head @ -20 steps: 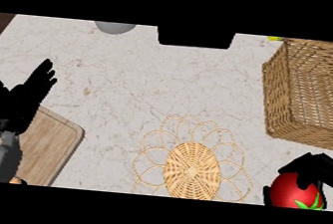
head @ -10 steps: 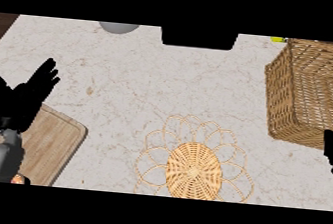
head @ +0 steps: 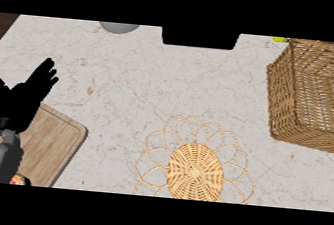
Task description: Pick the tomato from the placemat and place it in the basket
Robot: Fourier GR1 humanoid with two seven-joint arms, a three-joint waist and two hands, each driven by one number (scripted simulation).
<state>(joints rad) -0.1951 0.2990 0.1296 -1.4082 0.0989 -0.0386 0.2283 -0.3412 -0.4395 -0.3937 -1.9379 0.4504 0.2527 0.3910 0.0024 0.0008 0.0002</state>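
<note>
- Now the tomato is gone from the picture. A moment ago it showed as a red ball in the robot's right hand, low at the right side and close to the basket [head: 316, 97]. Before that it was lower still, near the placemat [head: 195, 159].
- So I cannot see where the tomato is now. It is not on the placemat, and I see no red inside the part of the basket that shows.
- The right hand has gone out of the picture too, past the right edge. I cannot tell if it is holding the tomato or has let go.
- My guess is that the tomato is with that hand, somewhere off to the right near the basket, and the drop is close or under way. I cannot be sure.
- The woven placemat sits bare on the counter [head: 129, 76], with nothing on it.
- The basket stands at the right, apart from the placemat, and runs off the right edge.
- The left hand [head: 19, 99] is at the left, open with fingers up, resting over the corner of a wooden board [head: 52, 144]. It has not moved.
</note>
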